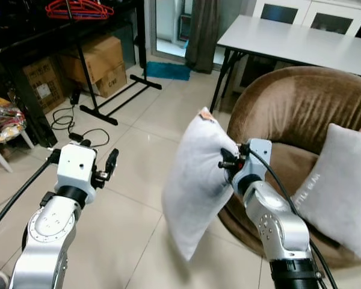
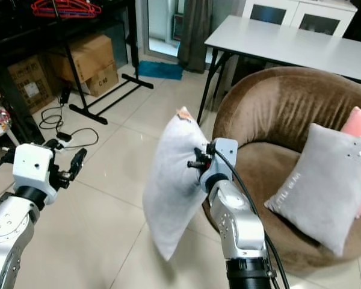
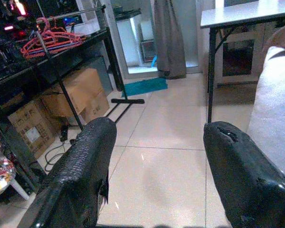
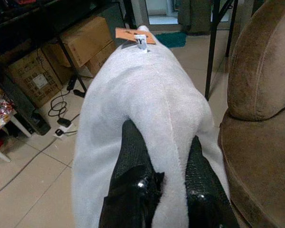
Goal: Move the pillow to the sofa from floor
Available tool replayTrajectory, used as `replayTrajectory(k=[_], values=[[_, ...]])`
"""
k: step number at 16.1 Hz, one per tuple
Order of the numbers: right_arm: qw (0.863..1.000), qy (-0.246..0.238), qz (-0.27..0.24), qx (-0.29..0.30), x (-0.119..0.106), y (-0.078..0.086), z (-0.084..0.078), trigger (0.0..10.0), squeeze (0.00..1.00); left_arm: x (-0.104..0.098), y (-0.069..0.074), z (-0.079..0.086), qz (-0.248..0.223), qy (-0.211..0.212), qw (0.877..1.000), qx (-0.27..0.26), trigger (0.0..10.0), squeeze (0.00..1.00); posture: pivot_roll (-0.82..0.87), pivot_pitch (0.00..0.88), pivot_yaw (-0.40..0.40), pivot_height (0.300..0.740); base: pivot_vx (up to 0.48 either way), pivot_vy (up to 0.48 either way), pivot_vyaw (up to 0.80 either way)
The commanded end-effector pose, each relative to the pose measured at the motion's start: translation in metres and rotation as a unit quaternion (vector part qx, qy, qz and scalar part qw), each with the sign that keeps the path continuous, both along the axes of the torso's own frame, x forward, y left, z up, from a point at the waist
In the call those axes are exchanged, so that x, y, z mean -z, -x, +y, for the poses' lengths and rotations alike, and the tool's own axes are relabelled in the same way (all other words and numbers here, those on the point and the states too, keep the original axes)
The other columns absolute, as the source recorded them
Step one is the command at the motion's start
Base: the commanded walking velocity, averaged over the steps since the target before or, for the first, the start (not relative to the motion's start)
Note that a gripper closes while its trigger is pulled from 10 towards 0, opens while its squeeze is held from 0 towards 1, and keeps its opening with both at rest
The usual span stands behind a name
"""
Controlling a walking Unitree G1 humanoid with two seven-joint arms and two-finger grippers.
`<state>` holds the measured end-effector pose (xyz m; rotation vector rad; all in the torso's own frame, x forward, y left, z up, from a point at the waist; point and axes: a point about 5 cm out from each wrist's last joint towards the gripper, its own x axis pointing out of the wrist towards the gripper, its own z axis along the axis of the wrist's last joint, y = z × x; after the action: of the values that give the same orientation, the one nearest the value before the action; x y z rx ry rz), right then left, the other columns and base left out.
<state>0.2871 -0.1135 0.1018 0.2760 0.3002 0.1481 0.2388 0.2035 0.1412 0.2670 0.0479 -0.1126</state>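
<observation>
White pillow [image 1: 195,186] hung off the floor beside the brown sofa [image 1: 301,114], pinched in your right claw [image 4: 164,164]; left claw [image 3: 156,175] gaped empty. You needed to swing it over the sofa's rim before releasing.

The room is bright. Daylight comes in through the doorway [image 3: 141,45] at the back and shines on the pale floor [image 1: 138,150], which shows soft glare. The head views are sharp, with faint shadows under the bench [image 1: 301,42]. The rack [image 3: 19,61] side is dark. The left wrist view looks bluish, and the near fingers [image 3: 85,171] there are a bit blurry.
</observation>
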Motion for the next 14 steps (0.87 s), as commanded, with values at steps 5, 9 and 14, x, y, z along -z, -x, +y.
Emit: replayTrajectory(k=[5,9,14], values=[[0.999,-0.005,-0.036,0.005,-0.0151,-0.007,0.0006,10.0,0.0,-0.0033,0.0006,-0.0008,-0.005,-0.002,1.0,0.006,10.0,0.0,-0.02,0.0,-0.042,0.74,0.375,0.0,-0.47],[0.999,-0.001,-0.044,0.007,-0.0167,-0.0097,0.0005,10.0,0.0,-0.0034,0.0006,-0.0003,-0.002,-0.008,1.0,0.015,10.0,0.0,-0.02,0.0,-0.04,0.74,0.381,0.0,-0.39],[0.999,0.001,-0.046,0.011,-0.0179,-0.0134,-0.0004,10.0,0.0,-0.0013,0.0011,-0.0029,0.003,-0.012,0.999,0.029,10.0,0.0,-0.01,0.0,-0.042,0.74,0.382,0.0,-0.16]])
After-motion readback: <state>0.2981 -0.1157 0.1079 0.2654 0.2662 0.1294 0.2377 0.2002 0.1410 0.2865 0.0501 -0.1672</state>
